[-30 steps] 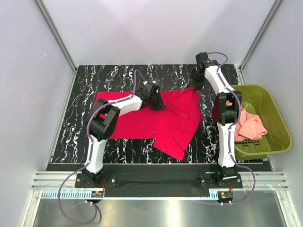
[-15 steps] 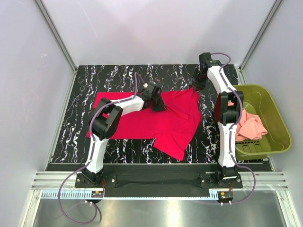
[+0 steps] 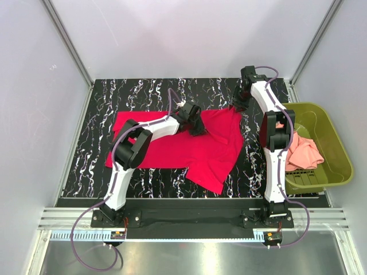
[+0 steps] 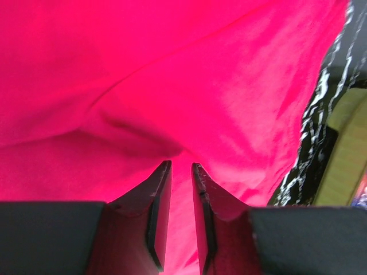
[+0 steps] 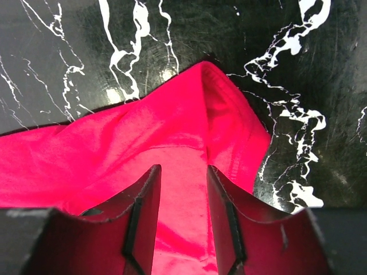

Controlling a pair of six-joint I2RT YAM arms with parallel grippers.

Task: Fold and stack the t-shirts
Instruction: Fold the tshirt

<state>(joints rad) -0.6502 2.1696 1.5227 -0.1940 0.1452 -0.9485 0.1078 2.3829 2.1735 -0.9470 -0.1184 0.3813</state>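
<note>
The crimson red t-shirt lies spread on the black marbled table. My left gripper sits low on the shirt's middle. In the left wrist view its jaws stand almost together, with red cloth bunched and creased at the tips. My right gripper is at the shirt's far right corner. In the right wrist view it is open, with the corner cloth lying between the fingers. The salmon-pink t-shirt lies crumpled in the basket.
The olive-green basket stands at the table's right edge, beside the right arm; its wall shows in the left wrist view. Grey walls enclose the table on three sides. Bare marbled table lies beyond the shirt's corner.
My left gripper has slid a little to the right across the red shirt. My right gripper has shifted slightly at the far corner. The shirt's outline is about the same.
</note>
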